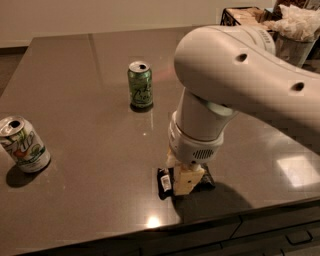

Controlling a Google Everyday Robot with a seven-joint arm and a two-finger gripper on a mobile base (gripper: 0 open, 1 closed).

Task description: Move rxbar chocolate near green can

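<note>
White can (24,146) at left on the dark table (75,85) — wire basket (239,15) and crumpled bag (296,20) beyond, right

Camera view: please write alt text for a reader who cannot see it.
The robot's hand is down at a black bar near the front edge of a dark table. A green can stands farther back, and a white can stands at the left.
</note>
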